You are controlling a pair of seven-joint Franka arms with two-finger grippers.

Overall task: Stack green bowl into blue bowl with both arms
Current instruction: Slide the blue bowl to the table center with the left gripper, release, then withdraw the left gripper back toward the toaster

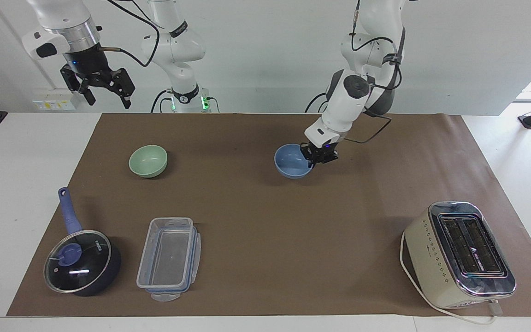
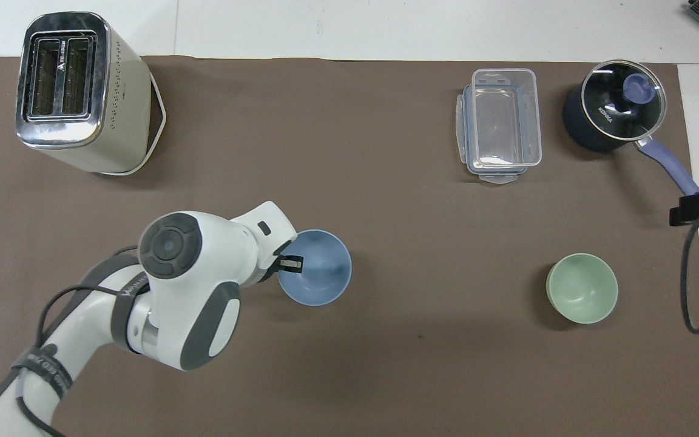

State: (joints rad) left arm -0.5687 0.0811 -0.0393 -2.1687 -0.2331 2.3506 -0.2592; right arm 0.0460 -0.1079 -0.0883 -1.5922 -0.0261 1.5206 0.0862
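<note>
Facing view showed the left gripper (image 1: pixel 317 160) clamped shut on the rim of the small round matte periwinkle-blue bowl (image 1: pixel 292 161), holding it just above or on the brown mat near the middle of the worktop (image 1: pixel 26 152); whether the bowl touched the mat could not be told. The small round matte sage-green bowl (image 1: pixel 148 161) sat well apart from the blue bowl, toward the right arm's end. The right gripper (image 1: pixel 101 87) hung high above the worktop's edge, its jaws spread wide and empty, waiting. By my judgement the step in hand was bringing the blue bowl to a central spot. Next, the left gripper would need to let go, and the right gripper would need to descend onto the green bowl's rim.
</note>
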